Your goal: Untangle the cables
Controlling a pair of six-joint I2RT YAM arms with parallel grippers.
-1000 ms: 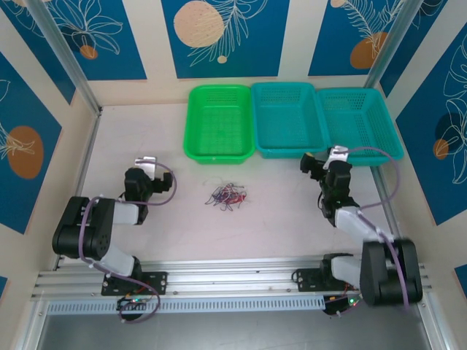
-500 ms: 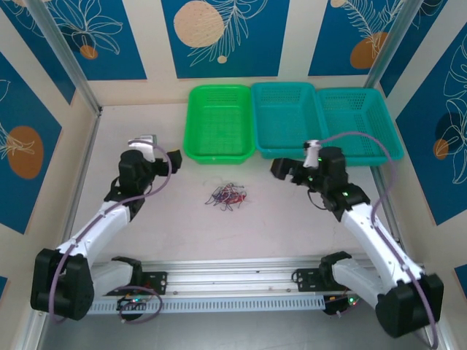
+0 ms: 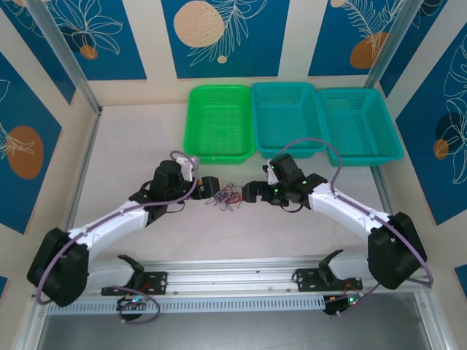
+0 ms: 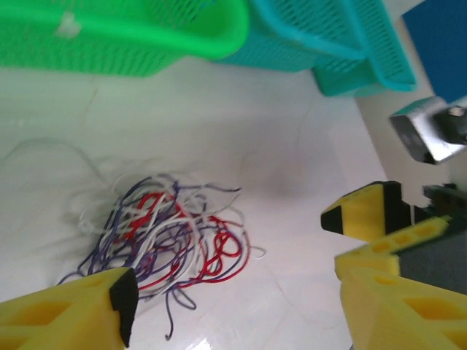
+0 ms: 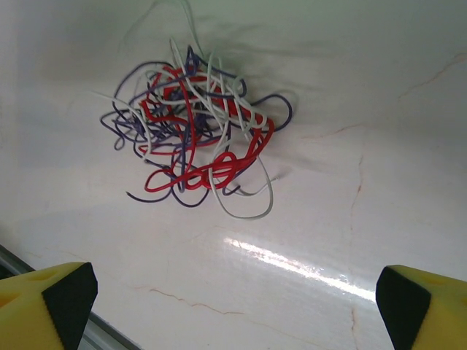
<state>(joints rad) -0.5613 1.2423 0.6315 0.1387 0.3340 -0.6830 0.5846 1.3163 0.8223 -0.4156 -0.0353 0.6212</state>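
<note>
Between left gripper (image 3: pixel 214 189) and right gripper (image 3: pixel 250 192), both gaping, gripping nothing: lying knotted, curling, thin red, purple, white cables (image 3: pixel 228 195).

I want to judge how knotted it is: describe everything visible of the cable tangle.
The cables are one loose clump of thin curly wires, red, dark purple and white, interlooped, with white ends straying out. The clump lies flat on the pale table before the green basket, between the left gripper and the right gripper, gripped by neither.
</note>
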